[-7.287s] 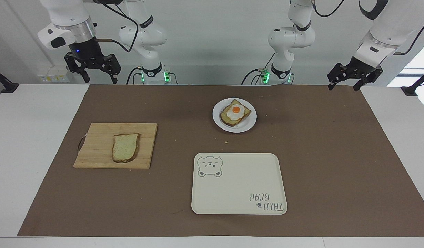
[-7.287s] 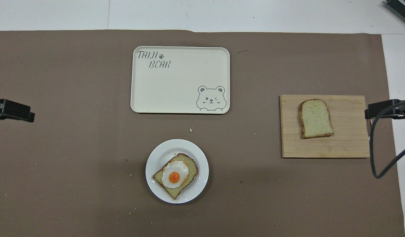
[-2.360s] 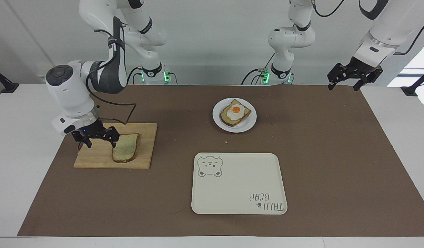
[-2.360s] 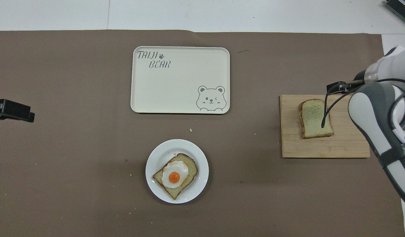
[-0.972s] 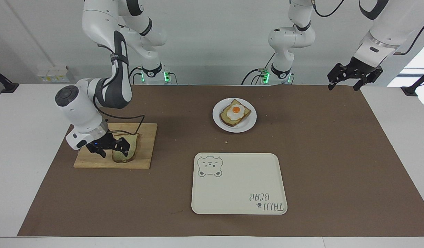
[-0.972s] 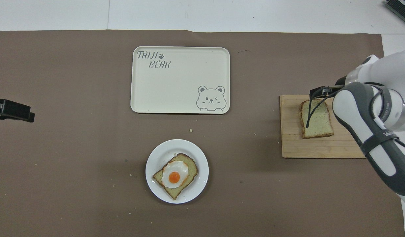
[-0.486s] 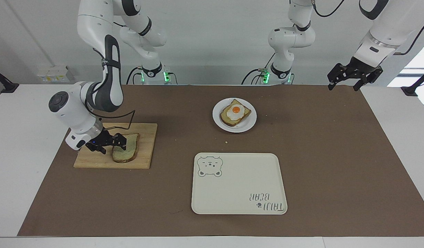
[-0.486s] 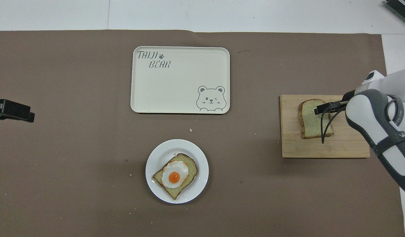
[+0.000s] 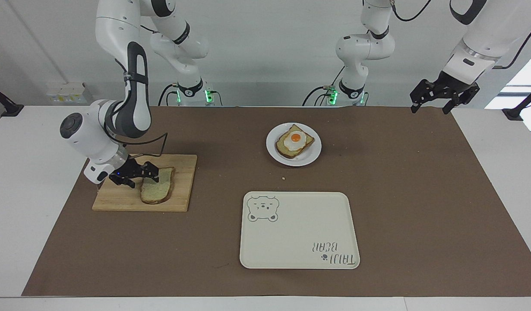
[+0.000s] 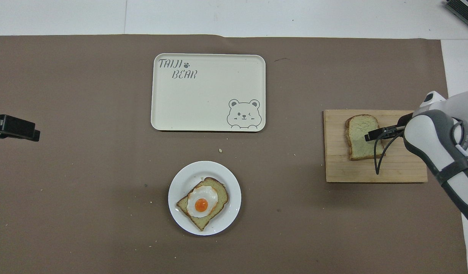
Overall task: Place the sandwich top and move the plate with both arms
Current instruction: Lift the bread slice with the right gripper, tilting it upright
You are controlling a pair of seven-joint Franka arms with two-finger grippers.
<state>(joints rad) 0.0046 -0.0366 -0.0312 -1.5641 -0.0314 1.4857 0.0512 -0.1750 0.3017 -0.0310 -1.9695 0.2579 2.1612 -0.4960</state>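
Note:
The sandwich top (image 9: 158,192) is a pale slice with brown crust, lying flat on a wooden cutting board (image 9: 118,196) at the right arm's end of the table. It also shows in the overhead view (image 10: 356,141). My right gripper (image 9: 142,178) is open and tilted low at the slice's edge. One finger is over the bread and the other over the board. In the overhead view the right gripper (image 10: 373,135) mostly hides under its arm. The round white plate (image 9: 312,156) holds egg toast (image 9: 295,141). My left gripper (image 9: 434,103) waits, open and raised, at its end.
A cream tray with a bear drawing (image 9: 298,229) lies farther from the robots than the plate (image 10: 180,179). In the overhead view the tray (image 10: 207,95) is apart from the cutting board (image 10: 371,171). A brown mat covers the table. Crumbs lie between the plate and tray.
My right arm came down from its raised rest to the cutting board and its gripper slid along the slice's edge, lower now. The bread, plate and left arm have not moved.

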